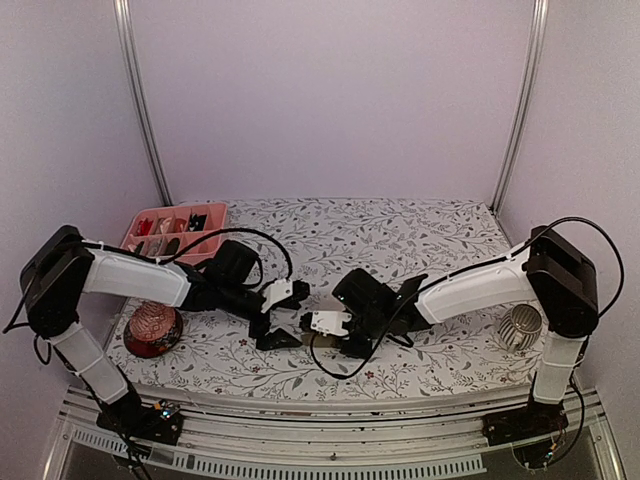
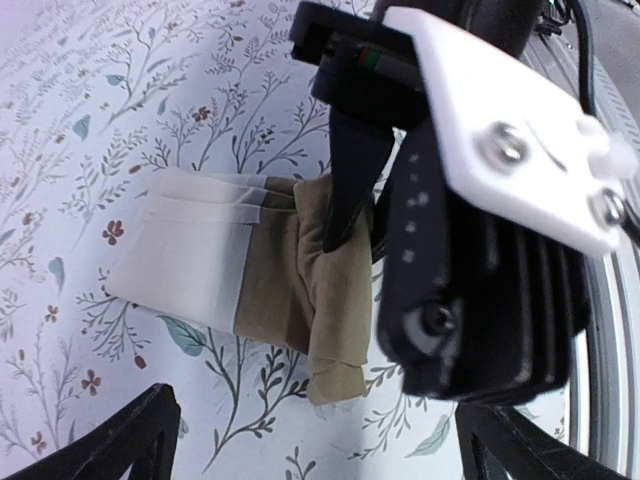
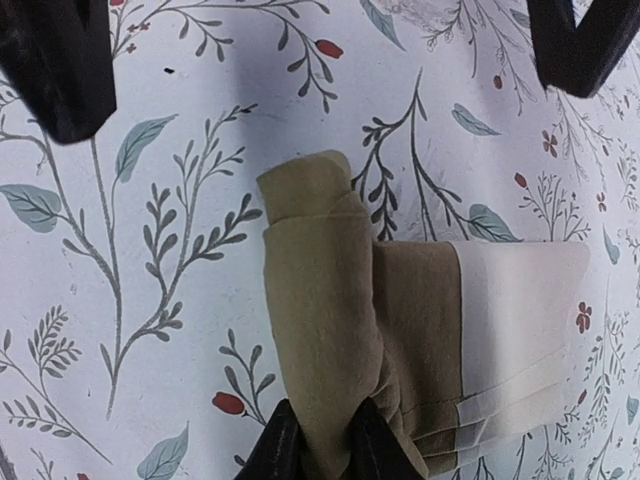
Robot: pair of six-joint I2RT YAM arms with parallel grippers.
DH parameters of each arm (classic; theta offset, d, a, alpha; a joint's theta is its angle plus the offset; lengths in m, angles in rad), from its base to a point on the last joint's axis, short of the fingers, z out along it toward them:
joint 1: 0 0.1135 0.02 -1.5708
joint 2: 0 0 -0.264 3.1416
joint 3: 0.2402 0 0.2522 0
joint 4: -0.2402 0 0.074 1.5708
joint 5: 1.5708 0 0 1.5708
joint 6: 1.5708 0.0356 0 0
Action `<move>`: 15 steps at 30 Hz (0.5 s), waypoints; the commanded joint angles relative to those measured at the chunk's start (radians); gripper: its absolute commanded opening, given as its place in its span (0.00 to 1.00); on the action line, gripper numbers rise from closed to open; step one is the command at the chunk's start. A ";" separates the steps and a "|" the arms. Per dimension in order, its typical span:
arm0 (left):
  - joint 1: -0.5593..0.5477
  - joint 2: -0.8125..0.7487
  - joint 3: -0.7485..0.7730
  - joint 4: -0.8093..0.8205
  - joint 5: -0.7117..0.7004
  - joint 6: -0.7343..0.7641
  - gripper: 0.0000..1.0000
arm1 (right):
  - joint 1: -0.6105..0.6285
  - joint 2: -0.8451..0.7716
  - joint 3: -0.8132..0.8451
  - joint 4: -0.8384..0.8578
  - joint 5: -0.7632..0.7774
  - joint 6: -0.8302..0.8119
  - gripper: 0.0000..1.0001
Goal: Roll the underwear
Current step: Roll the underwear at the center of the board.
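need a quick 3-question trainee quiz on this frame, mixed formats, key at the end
1. True or false: the left gripper is shut on the tan underwear.
2. Which gripper pinches the cloth's tan end? A) left B) right C) neither
3. Fill in: in the top view the pink tray sits at the table's far ____ corner.
Key: 1 false, its jaws stand open, clear of the cloth. 2 B, the right gripper. 3 left.

Floral table [image 1: 400, 230] — on it a pink tray [image 1: 175, 232], red bowl [image 1: 152, 330], pale ribbed object [image 1: 518, 328] and the tan underwear [image 2: 270, 275].
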 commanded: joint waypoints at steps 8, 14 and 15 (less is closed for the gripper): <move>-0.016 -0.217 -0.293 0.413 -0.037 0.162 0.89 | -0.076 0.155 0.173 -0.379 -0.440 0.066 0.24; -0.161 -0.227 -0.400 0.537 -0.219 0.290 0.85 | -0.091 0.221 0.244 -0.459 -0.534 0.076 0.25; -0.186 -0.215 -0.416 0.571 -0.269 0.303 0.85 | -0.092 0.229 0.251 -0.468 -0.549 0.079 0.25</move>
